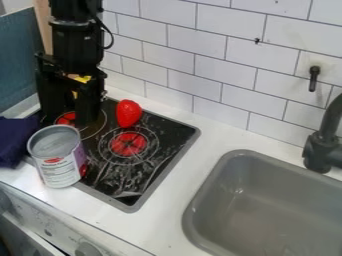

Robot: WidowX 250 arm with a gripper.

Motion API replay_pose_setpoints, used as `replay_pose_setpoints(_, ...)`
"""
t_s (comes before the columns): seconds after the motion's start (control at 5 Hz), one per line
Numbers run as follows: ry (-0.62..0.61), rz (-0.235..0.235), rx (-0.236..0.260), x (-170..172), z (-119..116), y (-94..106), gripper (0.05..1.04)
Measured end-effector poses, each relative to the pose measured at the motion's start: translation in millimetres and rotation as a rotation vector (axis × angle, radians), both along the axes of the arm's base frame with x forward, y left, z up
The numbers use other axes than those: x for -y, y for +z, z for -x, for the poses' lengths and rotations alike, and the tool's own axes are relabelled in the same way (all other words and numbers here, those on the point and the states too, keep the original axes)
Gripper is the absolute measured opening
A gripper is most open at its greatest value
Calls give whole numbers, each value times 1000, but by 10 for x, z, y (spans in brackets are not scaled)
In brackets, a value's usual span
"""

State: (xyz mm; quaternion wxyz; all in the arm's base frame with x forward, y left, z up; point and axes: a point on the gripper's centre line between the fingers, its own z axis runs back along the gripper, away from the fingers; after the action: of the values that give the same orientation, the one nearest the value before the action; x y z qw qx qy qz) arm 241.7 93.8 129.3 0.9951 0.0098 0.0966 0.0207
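Note:
The black gripper (69,114) hangs at the upper left, low over the back left part of the black stove top (143,167). It is closed on a yellow object, with a small yellow patch showing high between its two fingers. Right of it, a red strawberry-like object (128,113) stands near the stove's back edge. In front of the gripper, an open-topped metal can (59,162) with a white and purple label stands at the stove's left front edge. A dark blue cloth (15,142) lies left of the can.
A grey sink (267,200) is set into the white counter (160,220) at the right, with a dark faucet (324,147) behind it. White tiled wall (194,60) runs along the back. Stove knobs (87,249) sit on the front panel below the counter.

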Motion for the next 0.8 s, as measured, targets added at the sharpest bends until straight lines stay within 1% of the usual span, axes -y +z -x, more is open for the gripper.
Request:
replay_pose_setpoints(0.2, 0, 9, -28, 3, 10, -72, 1008)
replay_pose_setpoints(0.4, 30, 13, -12, -165, -30, -37, 1008)
replay_pose_setpoints(0.6, 85, 10, -18, -395, -8, -46, 1008)
replay_pose_setpoints(0.8, 125, 12, -40, -567, 24, -93, 1008)
